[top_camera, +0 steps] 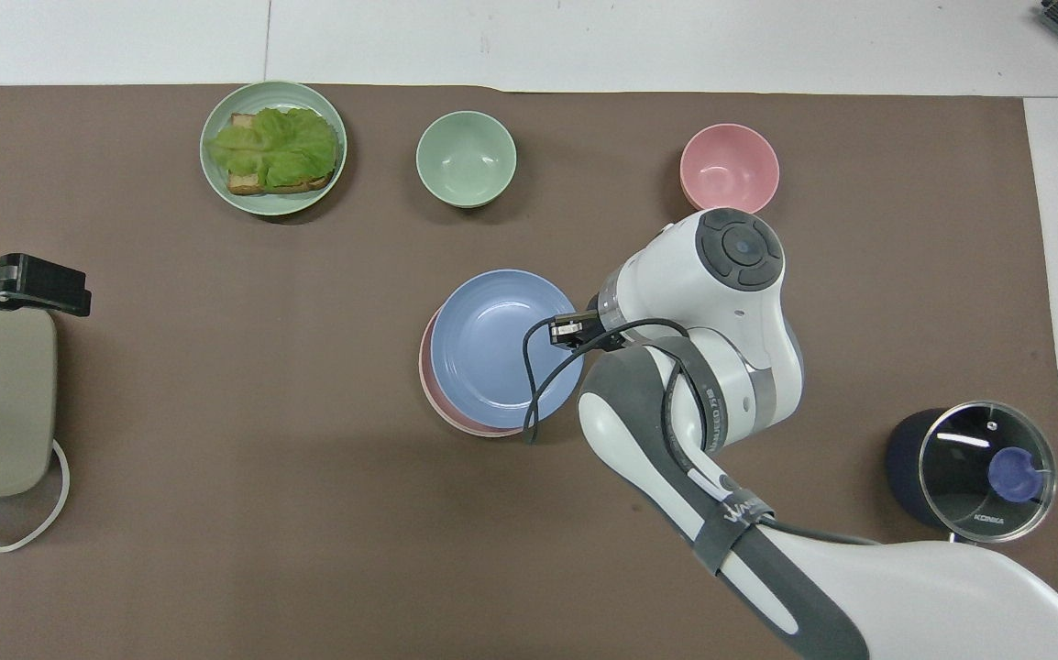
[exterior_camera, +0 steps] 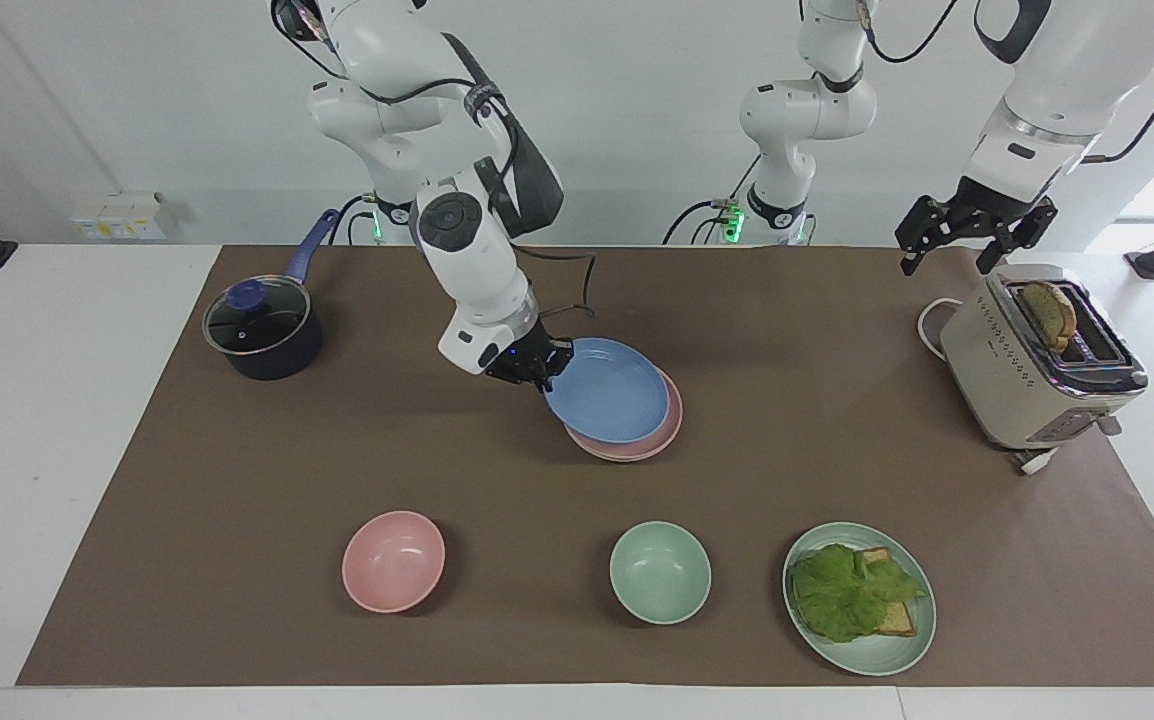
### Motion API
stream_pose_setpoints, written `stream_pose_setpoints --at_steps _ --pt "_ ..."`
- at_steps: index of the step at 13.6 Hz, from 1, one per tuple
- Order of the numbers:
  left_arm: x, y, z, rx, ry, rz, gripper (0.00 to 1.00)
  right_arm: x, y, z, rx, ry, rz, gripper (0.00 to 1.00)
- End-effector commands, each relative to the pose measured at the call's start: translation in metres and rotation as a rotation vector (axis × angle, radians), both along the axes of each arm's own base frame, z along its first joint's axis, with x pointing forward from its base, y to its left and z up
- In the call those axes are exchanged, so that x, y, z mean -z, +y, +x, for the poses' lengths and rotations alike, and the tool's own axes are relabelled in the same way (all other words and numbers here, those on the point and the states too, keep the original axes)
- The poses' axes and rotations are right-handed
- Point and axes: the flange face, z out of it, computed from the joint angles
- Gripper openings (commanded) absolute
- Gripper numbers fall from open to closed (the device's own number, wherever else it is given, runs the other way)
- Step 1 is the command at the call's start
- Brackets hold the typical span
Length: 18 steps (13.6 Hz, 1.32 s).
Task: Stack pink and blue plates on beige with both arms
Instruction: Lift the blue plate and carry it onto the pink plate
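Over the pink plate (exterior_camera: pixel 659 438), the right pincer (exterior_camera: pixel 540 368) grips the blue plate (exterior_camera: pixel 605 392); "KONKA" marks the pot lid (top_camera: pixel 987 469).

Facing view: looking down from high across the table (exterior_camera: pixel 87 400), facing both arm bases. Overhead view: looking steeply down and forward from above the robots' end. Both covering the same brown mat (top_camera: pixel 217 367), half a turn apart.

The right end effector (exterior_camera: pixel 543 372) grips the blue plate (exterior_camera: pixel 607 391) by its rim, holding it tilted over the pink plate (exterior_camera: pixel 670 428); the left end effector (exterior_camera: pixel 972 236) hangs above the toaster (exterior_camera: pixel 1032 370).
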Motion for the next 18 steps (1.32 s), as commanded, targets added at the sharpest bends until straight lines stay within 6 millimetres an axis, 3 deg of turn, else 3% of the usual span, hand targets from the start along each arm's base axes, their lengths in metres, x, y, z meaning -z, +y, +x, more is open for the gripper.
stream_pose_setpoints --at_steps 1,4,13,14,15,17,18 --pt "0.000 0.002 -0.003 0.001 0.003 0.011 1.00 0.009 0.004 -0.004 0.017 -0.002 0.017 0.00" --pt "0.000 0.002 -0.003 0.001 0.003 0.012 1.00 0.021 0.007 -0.008 0.005 0.003 0.012 0.00" --pt "0.000 0.002 -0.003 0.001 0.003 0.011 1.00 0.031 0.007 -0.008 0.000 -0.014 0.017 0.00" --pt "0.000 0.002 -0.003 0.001 0.005 0.011 1.00 0.031 0.007 -0.008 0.003 -0.012 0.017 0.04" --pt "0.000 0.002 -0.003 0.001 0.003 0.011 1.00 0.030 0.007 -0.008 0.003 -0.004 0.015 0.26" --pt "0.000 0.002 -0.003 0.001 0.003 0.011 1.00 0.029 0.002 -0.004 0.011 -0.002 0.015 0.81" --pt "0.000 0.002 -0.003 0.001 0.003 0.011 1.00 0.025 -0.001 -0.002 0.014 -0.009 0.013 0.90"
